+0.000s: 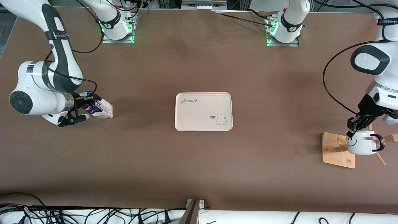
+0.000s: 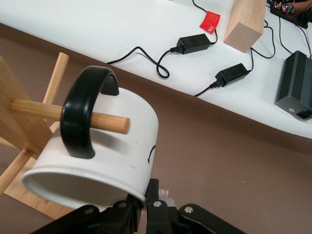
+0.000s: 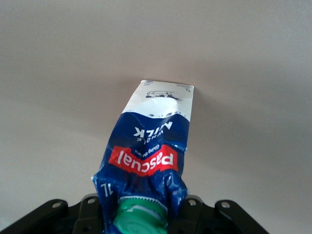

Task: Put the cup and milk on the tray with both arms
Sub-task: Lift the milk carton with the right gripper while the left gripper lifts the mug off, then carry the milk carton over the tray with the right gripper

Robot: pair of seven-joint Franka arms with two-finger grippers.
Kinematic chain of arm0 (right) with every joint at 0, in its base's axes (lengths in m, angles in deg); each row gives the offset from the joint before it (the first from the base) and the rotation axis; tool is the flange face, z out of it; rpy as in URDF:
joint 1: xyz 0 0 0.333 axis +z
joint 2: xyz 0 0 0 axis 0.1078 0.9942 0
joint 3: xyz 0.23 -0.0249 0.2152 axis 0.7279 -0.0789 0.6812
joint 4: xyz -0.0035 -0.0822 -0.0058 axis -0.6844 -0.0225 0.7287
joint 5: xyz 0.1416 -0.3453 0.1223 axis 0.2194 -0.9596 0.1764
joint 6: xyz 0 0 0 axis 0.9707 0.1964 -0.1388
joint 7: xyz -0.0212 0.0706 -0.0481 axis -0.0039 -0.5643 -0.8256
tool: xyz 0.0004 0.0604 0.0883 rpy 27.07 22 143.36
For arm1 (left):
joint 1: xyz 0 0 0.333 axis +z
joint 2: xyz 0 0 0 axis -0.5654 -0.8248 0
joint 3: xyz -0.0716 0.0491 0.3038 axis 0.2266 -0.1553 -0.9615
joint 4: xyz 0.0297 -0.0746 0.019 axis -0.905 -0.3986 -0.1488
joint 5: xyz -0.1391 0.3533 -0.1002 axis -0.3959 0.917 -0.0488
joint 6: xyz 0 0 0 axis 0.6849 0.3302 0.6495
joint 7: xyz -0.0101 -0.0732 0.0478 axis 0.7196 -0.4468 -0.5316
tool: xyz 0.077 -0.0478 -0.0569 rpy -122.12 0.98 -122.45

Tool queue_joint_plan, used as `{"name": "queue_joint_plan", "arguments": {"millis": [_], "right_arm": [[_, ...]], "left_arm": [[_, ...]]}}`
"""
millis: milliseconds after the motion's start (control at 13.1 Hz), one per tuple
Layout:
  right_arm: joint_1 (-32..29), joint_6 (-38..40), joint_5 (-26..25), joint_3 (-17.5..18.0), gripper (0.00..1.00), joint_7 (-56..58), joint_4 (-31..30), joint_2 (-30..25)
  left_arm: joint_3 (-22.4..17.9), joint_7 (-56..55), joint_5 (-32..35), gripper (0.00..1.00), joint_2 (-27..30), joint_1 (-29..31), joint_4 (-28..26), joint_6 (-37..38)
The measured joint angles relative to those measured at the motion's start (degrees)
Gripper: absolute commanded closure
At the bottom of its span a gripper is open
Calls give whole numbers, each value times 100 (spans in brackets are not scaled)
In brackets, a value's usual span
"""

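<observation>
L pincer pinching cup rim, handle hanging on rack peg; R pincer squeezing milk top, carton's long axis pointing away; tray lying btwn both.

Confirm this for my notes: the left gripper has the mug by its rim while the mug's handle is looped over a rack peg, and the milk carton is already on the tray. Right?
One thing is wrong: the milk carton is not on the tray. The front view shows it at the right arm's end of the table, in the right gripper. The left gripper does hold the mug by its rim, handle over a rack peg.
</observation>
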Motion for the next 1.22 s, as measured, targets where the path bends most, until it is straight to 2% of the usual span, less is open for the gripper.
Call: {"name": "queue_joint_plan", "arguments": {"millis": [305, 533, 686, 838, 990, 1219], "right_arm": [[0, -6, 0, 0, 61, 9, 23, -16], [0, 234, 34, 9, 63, 9, 120, -265], [6, 582, 223, 96, 63, -5, 231, -586], [13, 907, 626, 191, 63, -228, 334, -886], [23, 1081, 1029, 444, 63, -839, 518, -996], [306, 799, 1114, 1005, 63, -2198, 767, -927]], "left_arm": [[242, 9, 48, 100, 244, -31, 42, 719], [446, 9, 48, 100, 468, -60, 51, 1301], [553, 9, 48, 100, 655, -73, 55, 1737], [628, 9, 49, 100, 797, -76, 82, 2087], [636, 9, 49, 100, 840, -72, 146, 2359], [631, 9, 49, 100, 839, -53, 312, 2923]]}}
